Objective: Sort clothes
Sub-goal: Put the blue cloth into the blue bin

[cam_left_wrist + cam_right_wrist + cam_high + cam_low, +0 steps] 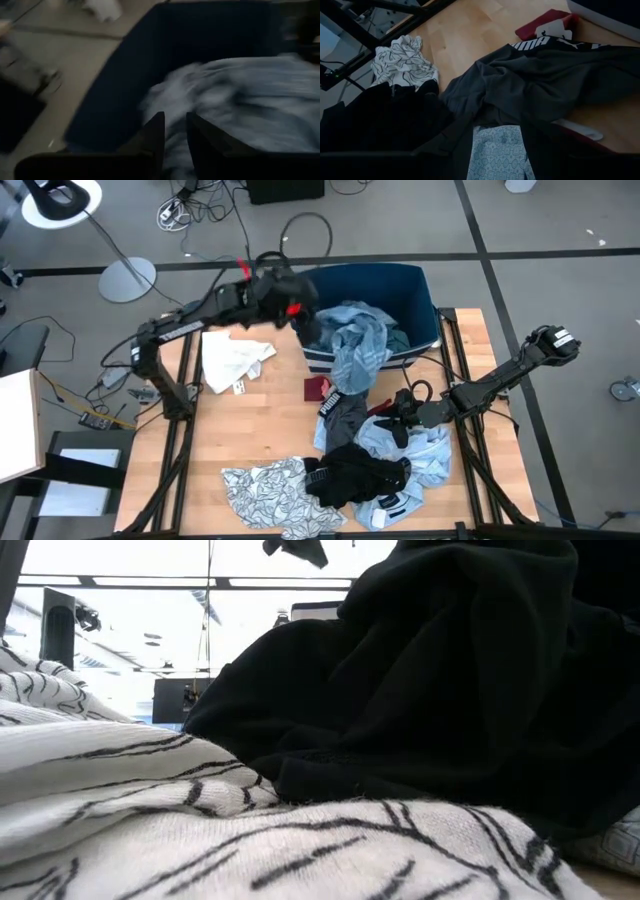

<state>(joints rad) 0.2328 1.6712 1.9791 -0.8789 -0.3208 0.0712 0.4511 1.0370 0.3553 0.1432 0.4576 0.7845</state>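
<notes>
My left gripper [305, 325] is over the left front corner of the dark blue bin [400, 280]. In the left wrist view [175, 122] its fingers stand a narrow gap apart above a light blue garment [240, 100], with nothing between them. That garment [355, 340] hangs over the bin's front rim. My right gripper [397, 418] is open and low over a dark grey Puma garment [545, 75] and a light blue patterned piece [497, 150]. A black garment [355, 475], a white leaf-print one [270, 490], a white one [235, 360] and a small red piece [318, 388] lie on the table.
The bin stands at the table's far edge, right of the middle. Bare wood [260, 425] shows at the table's middle left. In the low view the black garment [450, 670] and the leaf-print cloth [200, 830] fill the picture.
</notes>
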